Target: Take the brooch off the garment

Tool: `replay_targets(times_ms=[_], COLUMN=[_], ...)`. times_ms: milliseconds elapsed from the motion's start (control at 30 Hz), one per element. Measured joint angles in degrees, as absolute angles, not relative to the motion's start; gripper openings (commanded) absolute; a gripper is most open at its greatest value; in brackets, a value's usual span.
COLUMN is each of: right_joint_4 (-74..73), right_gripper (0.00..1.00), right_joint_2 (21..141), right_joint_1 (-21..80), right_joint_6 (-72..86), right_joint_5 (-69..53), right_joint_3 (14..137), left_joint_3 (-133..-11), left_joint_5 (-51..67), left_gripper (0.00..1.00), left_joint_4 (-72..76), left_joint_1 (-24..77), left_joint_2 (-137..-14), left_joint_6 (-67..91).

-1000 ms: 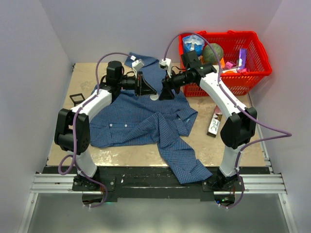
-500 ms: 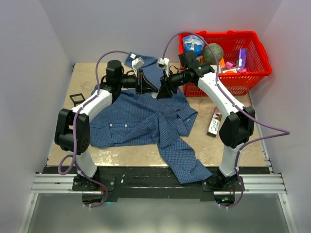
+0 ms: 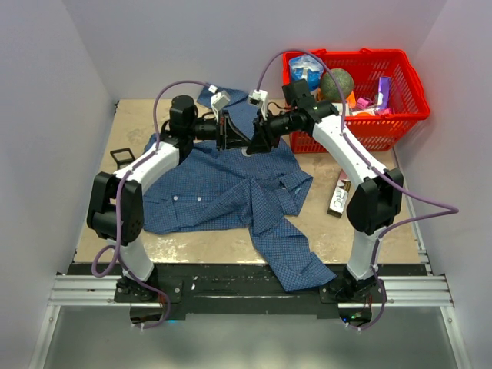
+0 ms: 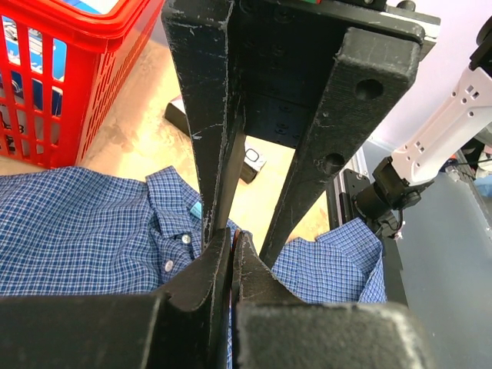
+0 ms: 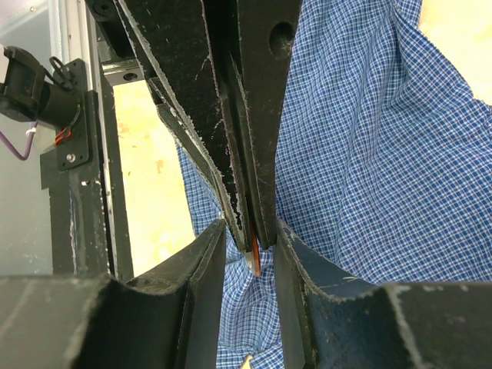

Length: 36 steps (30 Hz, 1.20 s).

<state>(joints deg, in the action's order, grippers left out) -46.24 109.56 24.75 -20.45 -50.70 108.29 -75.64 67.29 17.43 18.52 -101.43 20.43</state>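
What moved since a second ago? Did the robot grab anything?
The right gripper slid a little to the left, up to the left gripper. Its fingers came closer together around an orange sliver, probably the brooch, but have not shut on it yet. The left gripper stayed shut, nearly in place. The shirt and red basket did not move.

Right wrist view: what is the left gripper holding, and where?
The left gripper is shut on an orange sliver, apparently the brooch, by its edge.
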Motion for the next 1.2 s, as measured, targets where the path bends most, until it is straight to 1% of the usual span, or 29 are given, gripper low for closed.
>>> replay_targets(times_ms=[267, 367, 467, 533, 633, 700, 1067, 1200], right_joint_4=[-45.8, -45.6, -45.5, -45.4, -45.1, -44.9, -44.5, -44.0], right_gripper=[0.23, 0.21, 0.22, 0.2, 0.11, 0.02, 0.0, 0.0], right_joint_2=[109.6, 109.6, 109.6, 109.6, 109.5, 109.4, 107.1, 106.1], right_joint_1=[24.8, 24.8, 24.8, 24.8, 24.8, 25.0, 28.0, 29.9], right_joint_6=[-20.0, -19.7, -19.5, -19.3, -19.0, -18.8, -18.2, -17.5], right_joint_5=[-50.7, -50.6, -50.5, -50.5, -50.3, -49.3, -37.4, -30.5], right_joint_3=[108.3, 108.3, 108.2, 108.2, 107.9, 107.7, 107.0, 106.8], left_joint_3=[-75.6, -75.6, -75.6, -75.6, -75.6, -75.6, -75.6, -75.6], left_joint_5=[67.4, 67.4, 67.4, 67.4, 67.4, 67.3, 68.0, 67.7], left_gripper=[0.0, 0.0, 0.0, 0.0, 0.0, 0.0, 0.0, 0.0], left_joint_4=[18.3, 18.6, 18.7, 18.8, 18.8, 18.9, 20.5, 20.9], left_joint_1=[18.5, 18.5, 18.5, 18.5, 18.5, 18.5, 18.3, 18.0], left_joint_2=[-101.4, -101.4, -101.4, -101.4, -101.5, -101.7, -102.4, -102.6], left_joint_6=[20.6, 20.6, 20.6, 20.7, 21.0, 21.2, 22.0, 22.0])
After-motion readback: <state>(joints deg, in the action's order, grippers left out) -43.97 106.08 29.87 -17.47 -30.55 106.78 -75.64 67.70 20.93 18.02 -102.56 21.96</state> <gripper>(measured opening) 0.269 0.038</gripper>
